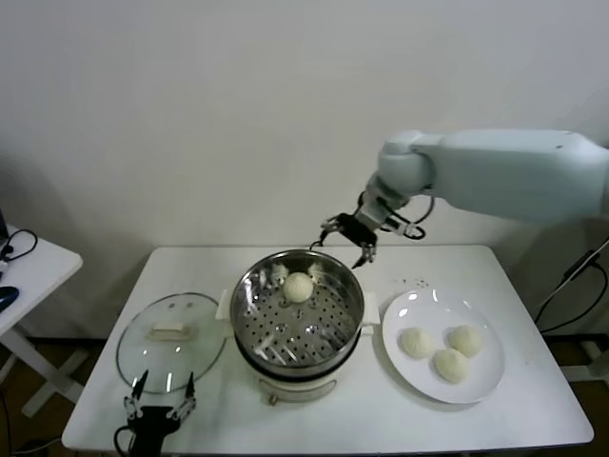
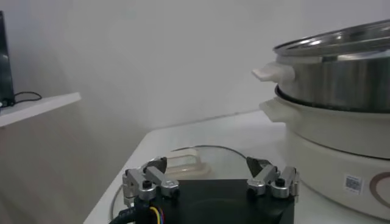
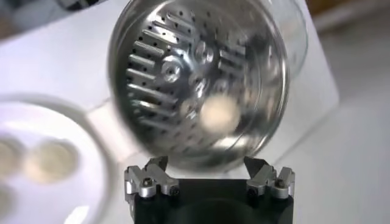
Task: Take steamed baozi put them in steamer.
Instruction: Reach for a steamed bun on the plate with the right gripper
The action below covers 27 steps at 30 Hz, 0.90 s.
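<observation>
On the white surface [image 1: 495, 419], one smooth round baozi [image 1: 298, 287] lies in the perforated shiny steamer [image 1: 252, 314] (three more on the plate [image 1: 481, 386]), right end effector [image 1: 344, 242] released above its far rim, left end effector [image 1: 161, 398] spread, low by the glass lid [image 1: 143, 357].

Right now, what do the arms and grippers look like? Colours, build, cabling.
The right arm has a smooth pale grey-blue shell with a rounded joint and thin black cables looped at the wrist. The right gripper is black, with silver metal finger mounts and dark pointed tips. The left gripper has the same build, with red, yellow and blue wires beside its black base. No markings are visible.
</observation>
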Each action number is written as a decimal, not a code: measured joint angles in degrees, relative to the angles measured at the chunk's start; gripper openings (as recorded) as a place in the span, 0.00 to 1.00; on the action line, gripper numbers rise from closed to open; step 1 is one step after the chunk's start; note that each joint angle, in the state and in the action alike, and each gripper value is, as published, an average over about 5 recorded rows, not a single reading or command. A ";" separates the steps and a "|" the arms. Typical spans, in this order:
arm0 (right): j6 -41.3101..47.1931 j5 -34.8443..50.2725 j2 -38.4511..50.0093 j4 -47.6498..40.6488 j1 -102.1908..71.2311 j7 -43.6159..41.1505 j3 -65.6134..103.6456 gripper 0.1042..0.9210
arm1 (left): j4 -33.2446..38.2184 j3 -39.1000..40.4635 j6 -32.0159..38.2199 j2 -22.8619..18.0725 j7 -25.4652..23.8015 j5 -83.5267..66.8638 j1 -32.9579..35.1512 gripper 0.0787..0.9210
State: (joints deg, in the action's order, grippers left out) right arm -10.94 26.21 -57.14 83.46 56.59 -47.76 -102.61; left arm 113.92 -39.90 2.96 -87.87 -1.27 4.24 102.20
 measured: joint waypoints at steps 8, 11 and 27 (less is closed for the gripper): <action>15.34 9.00 9.39 7.03 3.84 1.81 -9.65 0.88 | 0.20 -0.28 -0.16 -0.13 -0.01 0.04 -0.20 0.88; 20.15 10.84 12.27 8.45 2.78 2.87 -10.72 0.88 | -0.06 -0.61 -0.15 -0.22 -0.05 0.11 -0.37 0.88; 34.44 7.82 16.85 6.20 -16.01 7.51 -2.20 0.88 | -1.20 -2.29 -0.04 -0.57 -0.42 -0.30 -0.66 0.88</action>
State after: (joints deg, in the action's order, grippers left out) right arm 23.50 34.03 -40.29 89.65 40.58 -40.26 -104.81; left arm 112.73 -42.20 2.92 -88.43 -1.70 3.93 101.54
